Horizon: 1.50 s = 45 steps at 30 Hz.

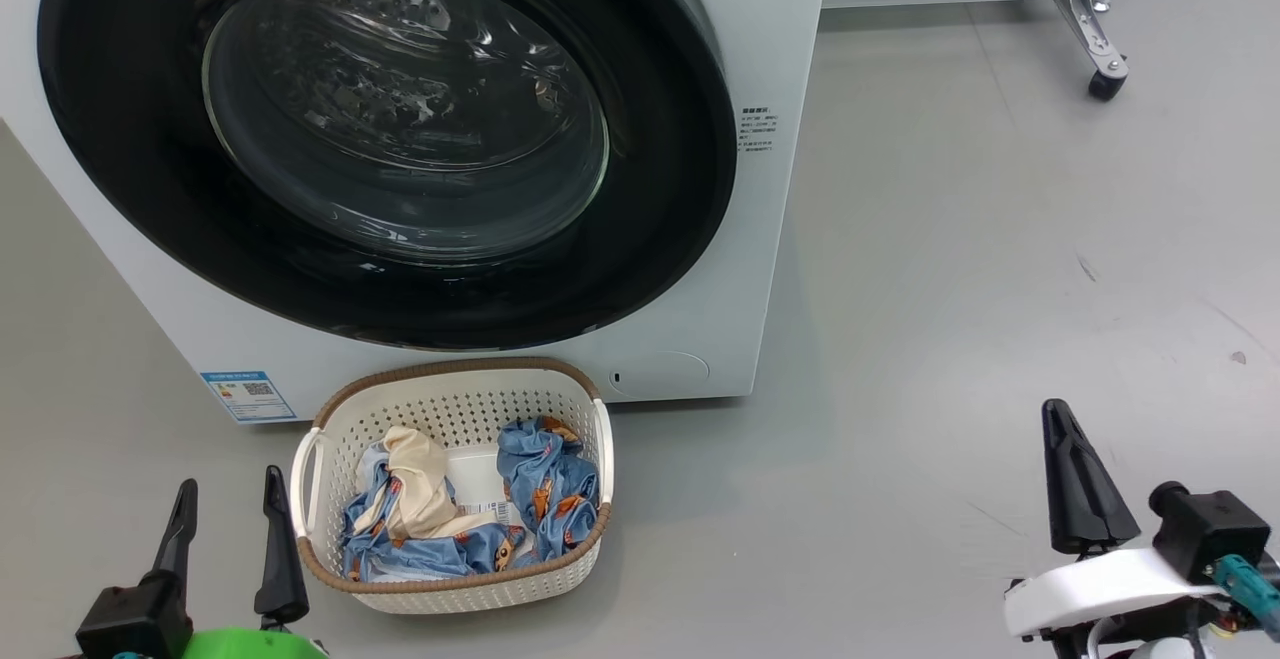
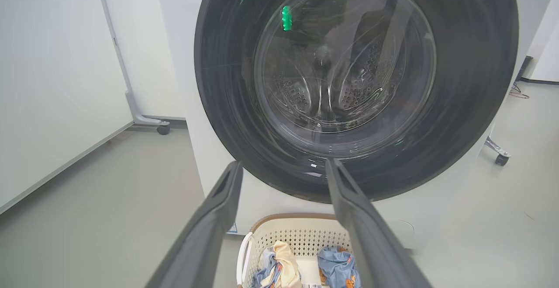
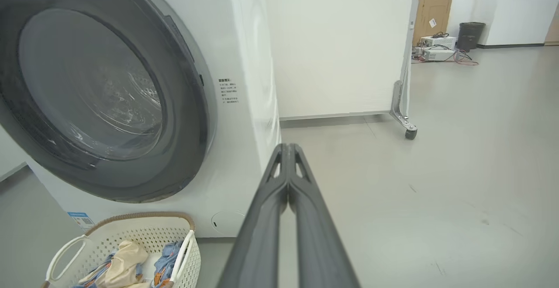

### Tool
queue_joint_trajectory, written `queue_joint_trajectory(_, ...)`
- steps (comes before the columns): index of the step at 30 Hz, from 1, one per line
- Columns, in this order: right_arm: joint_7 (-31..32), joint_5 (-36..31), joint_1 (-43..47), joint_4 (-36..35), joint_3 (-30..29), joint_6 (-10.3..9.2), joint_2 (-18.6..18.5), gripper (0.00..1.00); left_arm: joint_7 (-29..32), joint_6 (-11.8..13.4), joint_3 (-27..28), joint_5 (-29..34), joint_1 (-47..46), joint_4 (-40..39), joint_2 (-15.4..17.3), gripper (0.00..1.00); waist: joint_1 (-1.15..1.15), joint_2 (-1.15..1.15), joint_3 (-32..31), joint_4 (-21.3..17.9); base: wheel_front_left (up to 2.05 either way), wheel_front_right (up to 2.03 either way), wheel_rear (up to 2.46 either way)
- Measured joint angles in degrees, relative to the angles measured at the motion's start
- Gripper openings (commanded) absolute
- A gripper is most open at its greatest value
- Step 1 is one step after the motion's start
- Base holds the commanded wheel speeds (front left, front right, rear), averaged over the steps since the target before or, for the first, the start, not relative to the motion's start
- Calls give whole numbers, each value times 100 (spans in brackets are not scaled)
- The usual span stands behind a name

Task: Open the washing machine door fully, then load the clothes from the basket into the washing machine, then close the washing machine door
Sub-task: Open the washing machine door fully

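Observation:
The white washing machine (image 1: 770, 239) stands ahead with its round black washing machine door (image 1: 400, 139) closed flat against the front. On the floor just before it sits the cream basket (image 1: 455, 409) holding the clothes (image 1: 540, 489), blue printed pieces and one cream piece. My left gripper (image 1: 230, 499) is open at the basket's left side, holding nothing; in the left wrist view its fingers (image 2: 279, 170) point at the door's lower rim (image 2: 349, 183). My right gripper (image 1: 1065, 429) hovers over bare floor far right of the basket, fingers pressed together on nothing (image 3: 286, 148).
A white panel on a caster foot (image 1: 1105, 79) stands at the back right. Open grey floor (image 1: 1000, 289) spreads to the machine's right. Another white panel with a caster (image 2: 162, 128) stands left of the machine. A cardboard box (image 3: 432, 10) and bin are far off.

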Motion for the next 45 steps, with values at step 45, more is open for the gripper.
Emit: queue_joint_trajectory(45, 1664, 7432, -2591, 583, -2059, -1, -1167, 0, -15, -187, -472, 69, -405, -314, -1, 100, 0, 0, 1853, 841, 0, 0, 0)
